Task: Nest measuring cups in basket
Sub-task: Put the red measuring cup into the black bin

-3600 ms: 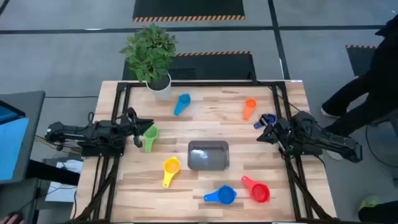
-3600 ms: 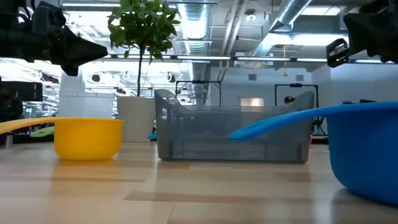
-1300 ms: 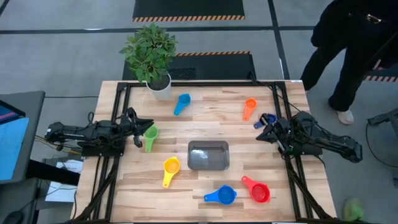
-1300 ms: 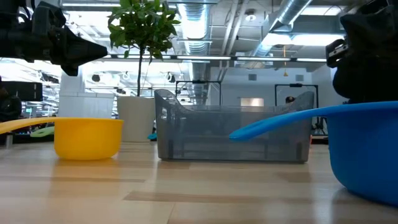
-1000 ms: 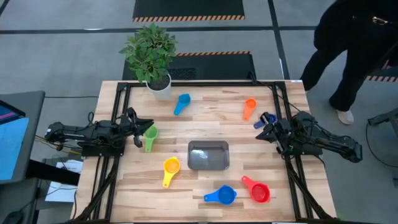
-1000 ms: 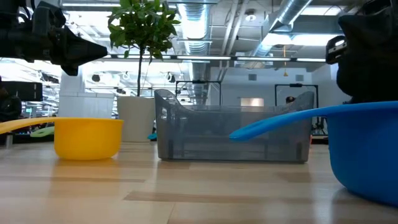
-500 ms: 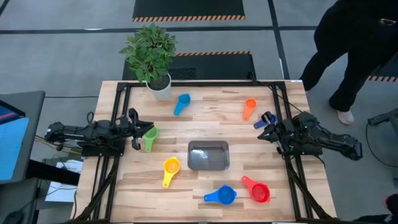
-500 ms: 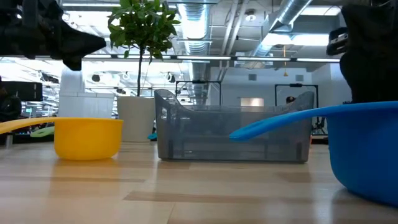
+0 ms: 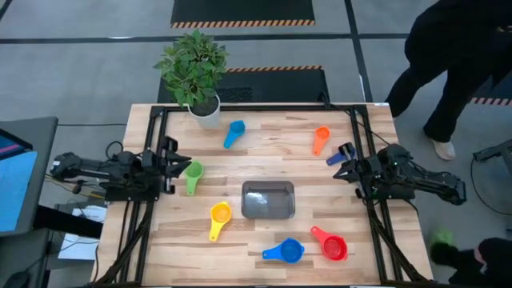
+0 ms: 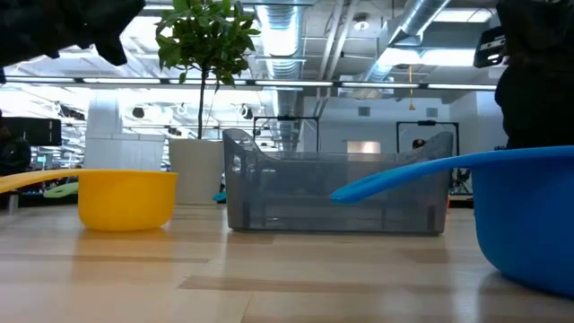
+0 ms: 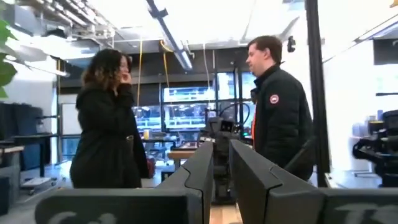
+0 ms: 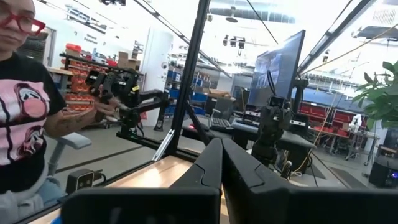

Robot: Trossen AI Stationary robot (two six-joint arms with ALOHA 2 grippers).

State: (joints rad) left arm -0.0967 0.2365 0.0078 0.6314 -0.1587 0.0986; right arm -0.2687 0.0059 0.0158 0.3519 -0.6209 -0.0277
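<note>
High view: small grey translucent rectangular basket sits empty mid-table, coloured plastic measuring cups scattered around it. Left gripper, beside the green cup, has fingers slightly apart, and right gripper has fingers together. Nesting seems unstarted; next comes opening over a cup.

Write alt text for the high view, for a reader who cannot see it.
Seen from above, a grey basket sits mid-table with measuring cups scattered around it: light blue, orange, green, yellow, blue and red. The left gripper and right gripper wait at opposite edges; a potted plant stands at the far edge.
</note>
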